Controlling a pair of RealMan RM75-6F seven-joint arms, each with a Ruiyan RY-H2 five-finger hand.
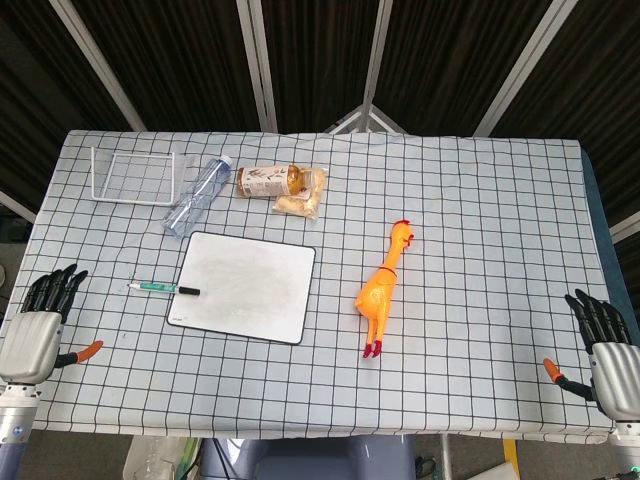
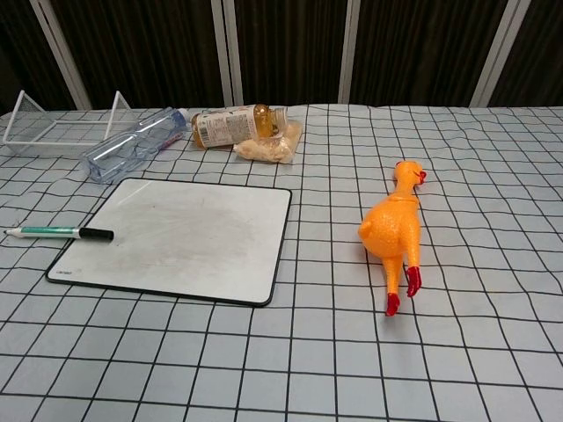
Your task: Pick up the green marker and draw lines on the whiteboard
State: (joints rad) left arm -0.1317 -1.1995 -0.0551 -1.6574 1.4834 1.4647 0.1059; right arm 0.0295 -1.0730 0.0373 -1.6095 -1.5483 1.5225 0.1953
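Two hands are seen in the head view, left hand (image 1: 38,325) and right hand (image 1: 608,345), both empty with fingers spread, at the table's near corners. Green marker (image 1: 163,289) is laid flat, black cap touching the whiteboard (image 1: 245,286) left edge.

Chest view: marker is shown as a green barrel with white tail; bottle (image 2: 236,125) label is unreadable.

The head view looks steeply down from high above the near edge, taking in the whole table (image 1: 480,200); the chest view sits low and nearer, facing forward across it; both share the whiteboard (image 1: 245,285) and rubber chicken (image 1: 385,285)
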